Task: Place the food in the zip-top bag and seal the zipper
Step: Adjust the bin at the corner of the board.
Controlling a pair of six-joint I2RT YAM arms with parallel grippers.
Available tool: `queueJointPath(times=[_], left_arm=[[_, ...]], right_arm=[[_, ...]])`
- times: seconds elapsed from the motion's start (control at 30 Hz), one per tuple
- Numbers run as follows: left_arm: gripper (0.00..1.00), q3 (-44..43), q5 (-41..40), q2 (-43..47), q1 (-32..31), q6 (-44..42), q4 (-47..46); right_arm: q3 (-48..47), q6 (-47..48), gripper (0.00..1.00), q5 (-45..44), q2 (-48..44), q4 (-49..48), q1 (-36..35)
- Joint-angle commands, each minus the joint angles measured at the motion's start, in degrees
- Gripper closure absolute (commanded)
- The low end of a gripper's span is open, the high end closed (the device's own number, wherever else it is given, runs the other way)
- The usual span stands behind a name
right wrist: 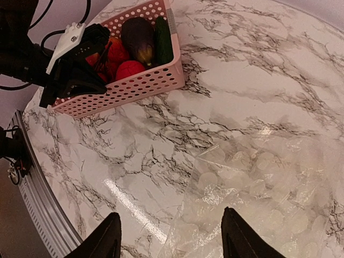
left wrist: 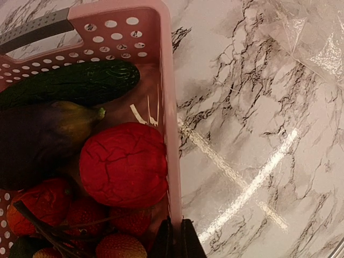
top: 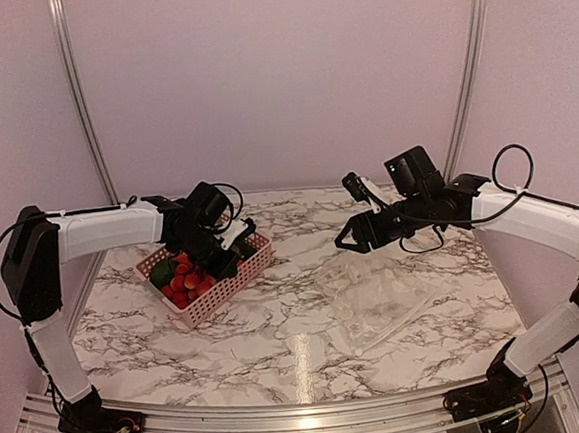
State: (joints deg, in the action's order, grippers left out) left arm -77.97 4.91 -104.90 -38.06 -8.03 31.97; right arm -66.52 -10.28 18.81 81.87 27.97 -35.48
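The food [top: 184, 278] lies in a pink lattice basket [top: 215, 295] at the left: a red wrinkled piece [left wrist: 123, 164], a green cucumber [left wrist: 75, 83], a dark eggplant [left wrist: 37, 137] and red strawberries. My left gripper [left wrist: 177, 239] is shut on the basket's right wall [left wrist: 171, 134]. The zip-top bag [top: 376, 295] lies flat, empty and crumpled on the table right of centre. My right gripper [right wrist: 172, 242] is open and hovers above the bag's [right wrist: 258, 188] left edge, touching nothing. I cannot make out the zipper strip.
The basket [right wrist: 134, 86] with my left gripper [right wrist: 70, 75] on it shows at the far left of the right wrist view. A corner of the bag [left wrist: 317, 43] shows in the left wrist view. The marble table [top: 278, 328] ends at a metal rail in front.
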Motion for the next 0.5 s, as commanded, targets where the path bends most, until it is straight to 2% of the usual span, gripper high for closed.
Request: queueJointPath(times=[0.0,0.1,0.23,0.4,0.47], left_arm=[[1.0,-4.25,1.21,-3.79,-1.41,-11.07,-3.36],[1.0,-9.49,1.24,-7.31,-1.82,-13.9,-2.41],[0.99,-14.74,2.0,-12.15,-2.01,-13.66,-2.28],[0.61,-16.25,-2.46,-12.3,-2.36,-10.05,-3.97],[0.53,-15.97,-4.15,-10.31,-2.37,-8.36,-4.76]], right_arm=[[0.84,-0.39,0.4,-0.34,-3.43,3.11,-0.55],[1.39,-0.61,0.4,0.08,-4.16,4.39,-0.53],[0.47,-0.57,0.4,0.29,-4.33,6.46,-0.52],[0.26,-1.31,0.4,-0.14,-4.94,8.06,-0.54],[1.43,-2.28,0.4,-0.15,-6.12,8.33,-0.48]])
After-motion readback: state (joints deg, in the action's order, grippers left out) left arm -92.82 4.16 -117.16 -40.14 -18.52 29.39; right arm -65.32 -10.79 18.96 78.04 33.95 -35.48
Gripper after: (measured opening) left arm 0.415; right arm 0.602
